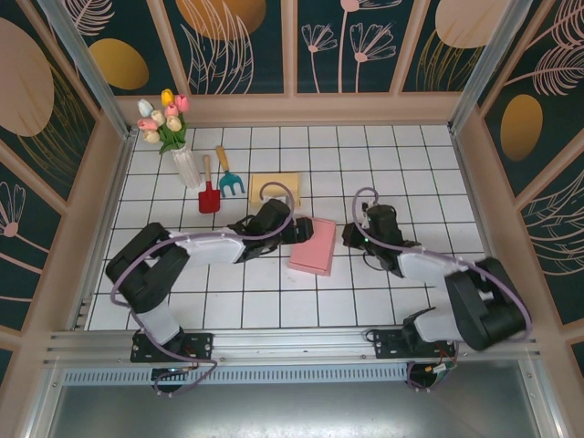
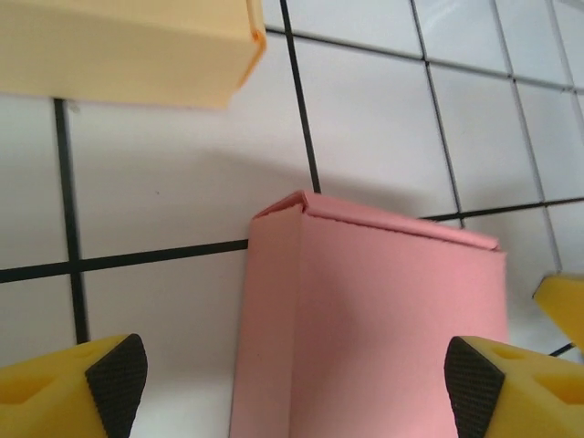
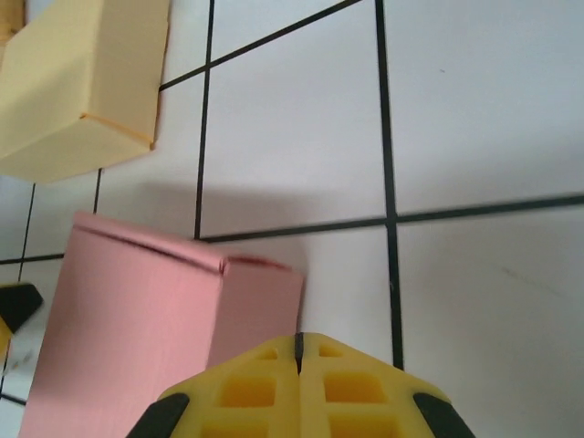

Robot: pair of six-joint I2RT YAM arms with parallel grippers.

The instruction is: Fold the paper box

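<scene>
**Closing the last flap: the box lies formed between our two claws**

We judge the folding to be near its end. The pink paper box [image 1: 313, 245] lies flat on the tiled table [image 1: 383, 164], and our left claw [image 2: 297, 379] is spread wide over its far left part. One pad [image 2: 119, 379] stands clear to the left of the box, the other sits at its right edge, and neither pinches it. Our right claw [image 3: 298, 365] is pressed together and empty, with the box just ahead and to its left. The end flap [image 2: 301, 203] beyond the left claw looks slightly lifted. Next we would likely press that flap flush while steadying the box gently. The yellow box [image 2: 119, 46] lies farther ahead.
</scene>
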